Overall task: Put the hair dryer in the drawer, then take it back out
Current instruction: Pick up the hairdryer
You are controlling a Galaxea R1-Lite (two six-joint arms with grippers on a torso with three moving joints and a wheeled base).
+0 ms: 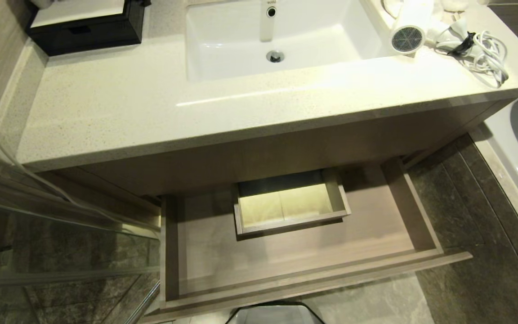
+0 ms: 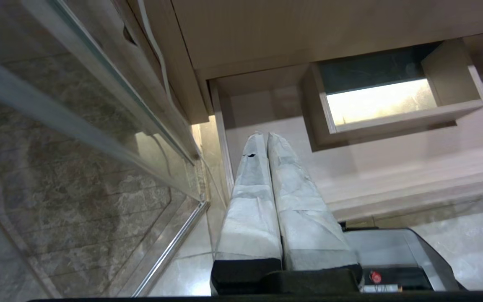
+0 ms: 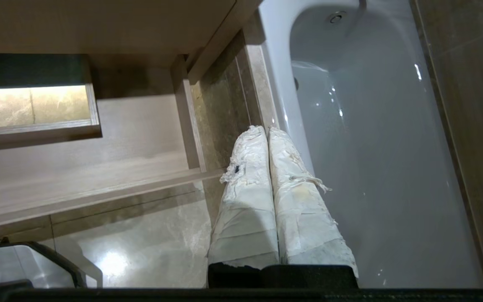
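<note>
The white hair dryer [image 1: 414,28] lies on the countertop at the sink's right, its grey mesh grille facing me and its white cord [image 1: 484,51] coiled beside it. Below, the wide tan drawer [image 1: 304,274] stands pulled out and holds nothing; it also shows in the left wrist view [image 2: 413,176] and the right wrist view [image 3: 99,184]. My left gripper [image 2: 266,135] hangs shut and empty over the drawer's left end. Over the floor strip between the drawer's right end and the bathtub, my right gripper [image 3: 265,129] is shut on nothing. Neither arm shows in the head view.
A white sink [image 1: 223,58] with a faucet [image 1: 268,20] sits in the beige countertop [image 1: 119,108]. A black-framed tray box [image 1: 88,27] stands at the back left. A cutout box [image 1: 337,193] interrupts the drawer's back. Glass panel [image 1: 61,243] on the left, bathtub [image 1: 515,153] on the right.
</note>
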